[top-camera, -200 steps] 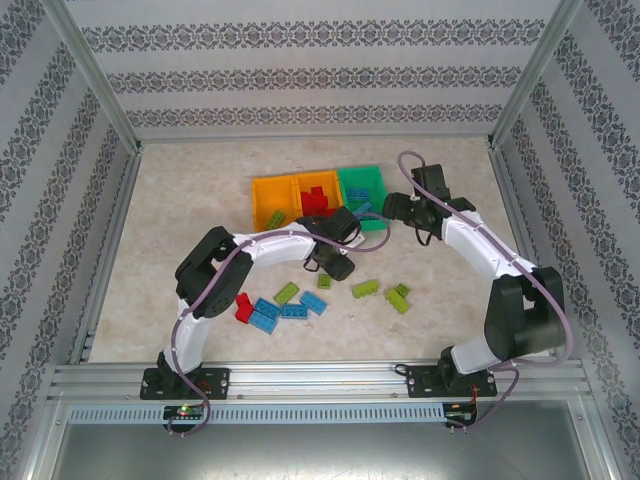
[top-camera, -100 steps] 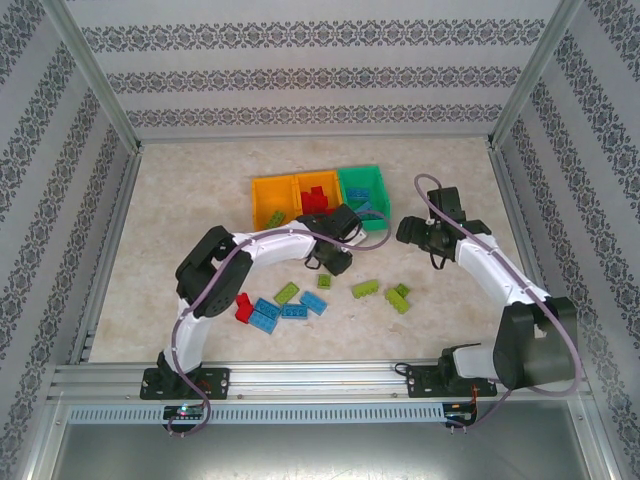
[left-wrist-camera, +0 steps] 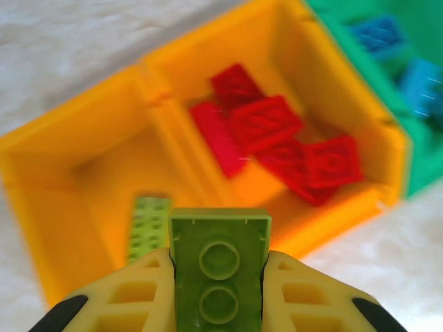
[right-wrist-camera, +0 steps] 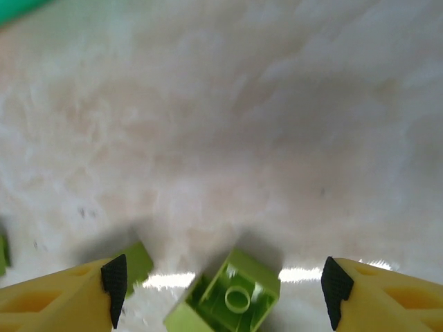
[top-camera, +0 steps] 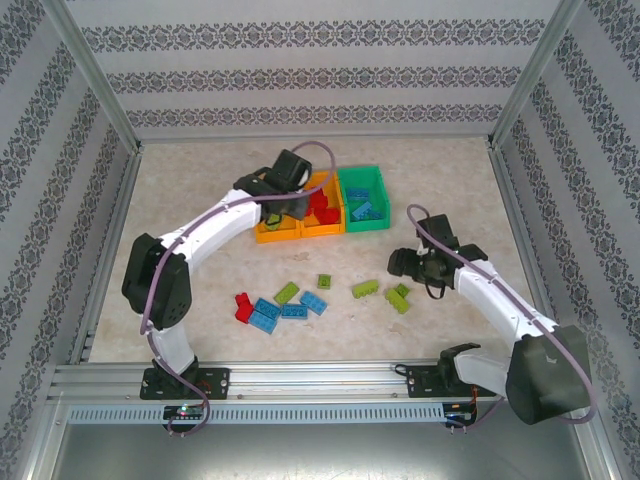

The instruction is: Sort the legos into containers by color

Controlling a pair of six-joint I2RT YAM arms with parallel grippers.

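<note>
My left gripper [top-camera: 283,207] hangs over the left orange-yellow container [top-camera: 262,236], shut on a lime green lego [left-wrist-camera: 220,266] whose hollow underside faces the camera. One lime green lego [left-wrist-camera: 149,228] lies in that container. The middle orange-yellow container [left-wrist-camera: 387,138] holds several red legos [left-wrist-camera: 277,138]. The green container [top-camera: 360,171] holds light blue legos [left-wrist-camera: 379,33]. My right gripper [top-camera: 402,266] is open low over the table, and an upturned lime green lego [right-wrist-camera: 228,301] lies between its fingertips [right-wrist-camera: 115,280].
Loose legos lie across the near table: a red one [top-camera: 243,307], light blue ones [top-camera: 265,315], and lime green ones [top-camera: 287,292] [top-camera: 365,289] [top-camera: 400,297]. Metal rails and patterned walls close in the table.
My left gripper shut on a lime green lego and swung from mid-table to above the left orange-yellow container. My right gripper came away from the green container, down to the green legos on the right.
</note>
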